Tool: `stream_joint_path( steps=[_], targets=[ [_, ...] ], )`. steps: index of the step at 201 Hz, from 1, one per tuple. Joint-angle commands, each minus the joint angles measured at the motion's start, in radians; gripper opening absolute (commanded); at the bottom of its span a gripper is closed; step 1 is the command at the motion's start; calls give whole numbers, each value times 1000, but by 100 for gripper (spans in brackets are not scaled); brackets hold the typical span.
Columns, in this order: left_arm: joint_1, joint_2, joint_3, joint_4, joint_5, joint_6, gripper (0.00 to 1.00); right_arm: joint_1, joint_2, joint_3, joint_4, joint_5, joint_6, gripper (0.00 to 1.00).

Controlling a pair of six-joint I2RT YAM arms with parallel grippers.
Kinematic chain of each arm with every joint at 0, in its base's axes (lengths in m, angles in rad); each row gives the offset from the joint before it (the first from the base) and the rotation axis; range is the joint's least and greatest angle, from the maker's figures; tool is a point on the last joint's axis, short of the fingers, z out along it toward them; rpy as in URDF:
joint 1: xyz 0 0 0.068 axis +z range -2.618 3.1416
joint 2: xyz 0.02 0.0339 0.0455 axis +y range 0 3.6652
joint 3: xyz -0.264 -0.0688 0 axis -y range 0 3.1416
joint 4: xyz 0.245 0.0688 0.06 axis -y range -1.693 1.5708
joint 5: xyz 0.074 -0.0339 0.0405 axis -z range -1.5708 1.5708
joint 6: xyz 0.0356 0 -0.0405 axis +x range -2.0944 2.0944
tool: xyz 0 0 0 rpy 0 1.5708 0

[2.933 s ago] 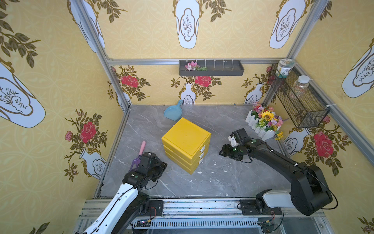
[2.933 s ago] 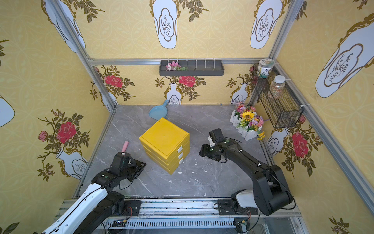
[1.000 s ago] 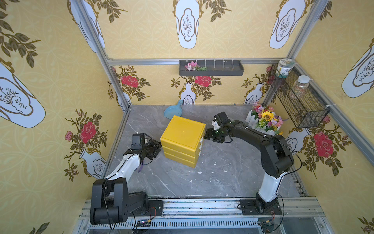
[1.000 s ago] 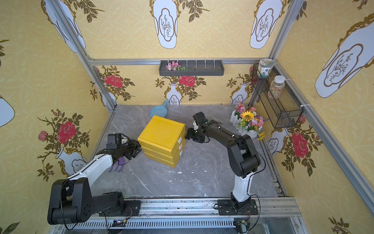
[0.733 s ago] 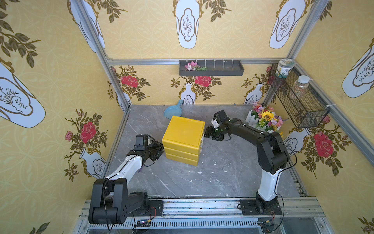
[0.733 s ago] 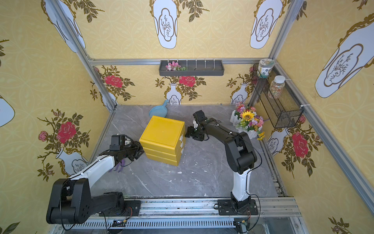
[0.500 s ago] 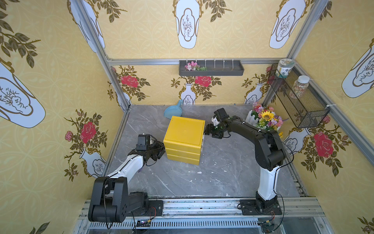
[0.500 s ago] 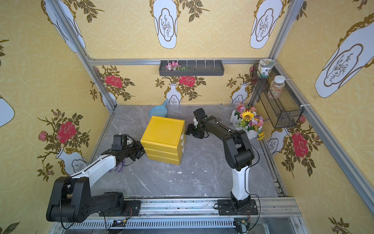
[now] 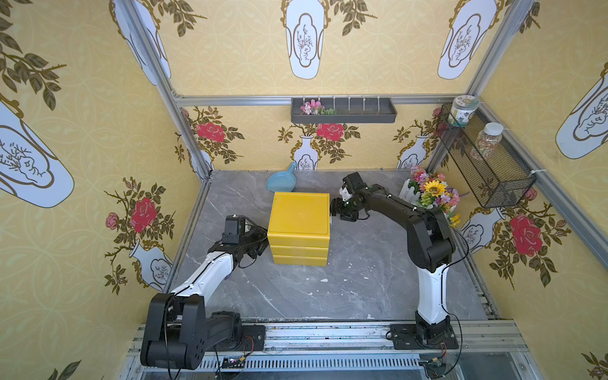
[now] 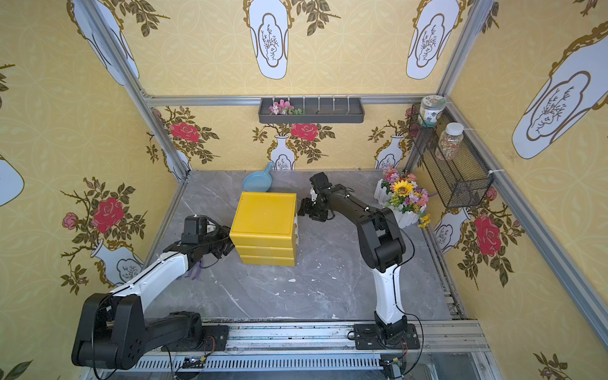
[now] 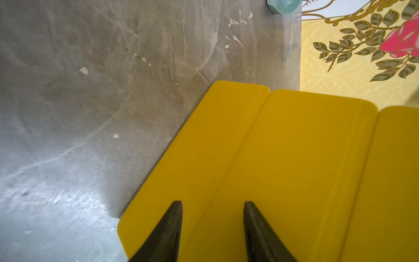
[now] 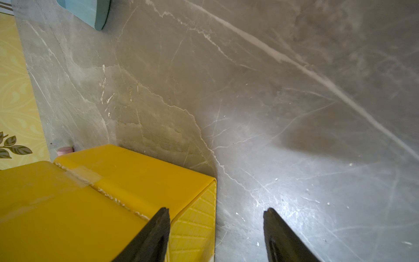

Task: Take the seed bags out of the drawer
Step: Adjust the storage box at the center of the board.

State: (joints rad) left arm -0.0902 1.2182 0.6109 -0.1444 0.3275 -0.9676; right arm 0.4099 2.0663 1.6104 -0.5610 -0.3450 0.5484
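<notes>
The yellow drawer unit (image 9: 297,214) (image 10: 263,214) stands square on the middle of the grey table, its three stacked drawers pushed in. The seed bags are hidden. My left gripper (image 9: 263,238) (image 10: 228,243) is against the unit's left side; the left wrist view shows its jaws (image 11: 213,204) open, with only the yellow unit behind them. My right gripper (image 9: 334,210) (image 10: 301,209) sits at the unit's far right corner, open (image 12: 216,211). One right finger lies over the yellow corner (image 12: 192,204), its partner over bare table.
A blue scoop (image 9: 279,182) lies just behind the unit. A white flower box (image 9: 431,194) stands at the back right under a wire basket (image 9: 487,158) holding jars. A purple tool (image 10: 194,271) lies under my left arm. A grey shelf tray (image 9: 343,110) hangs on the back wall.
The drawer unit has turned from a diagonal stance to square with the table. My left gripper followed along its left side; my right gripper moved in to its far right corner.
</notes>
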Motion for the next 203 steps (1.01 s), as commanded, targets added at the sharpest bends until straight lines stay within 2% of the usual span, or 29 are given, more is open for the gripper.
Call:
stream_joint_path(
  steps=[1,45,86,151,179,203],
  targets=[
    [1,-31,22,-70,-44,29,49,-19,-41,-23,-21,7,-21,69],
    [4,-69,70,-114,-34,55,48,-100,-190,-171,-42,29,-73,71],
    [-10,-61,42,-53,28,11,48,-157,-364,-325,-68,43,-123,73],
    [-52,-8,133,-23,43,27,50,-160,-521,-381,-110,29,-121,73],
    [-51,-4,221,-181,-41,67,51,-160,-551,-342,-142,11,-122,73],
    [-44,-61,255,-289,-129,95,52,-159,-575,-309,-169,1,-127,72]
  ],
)
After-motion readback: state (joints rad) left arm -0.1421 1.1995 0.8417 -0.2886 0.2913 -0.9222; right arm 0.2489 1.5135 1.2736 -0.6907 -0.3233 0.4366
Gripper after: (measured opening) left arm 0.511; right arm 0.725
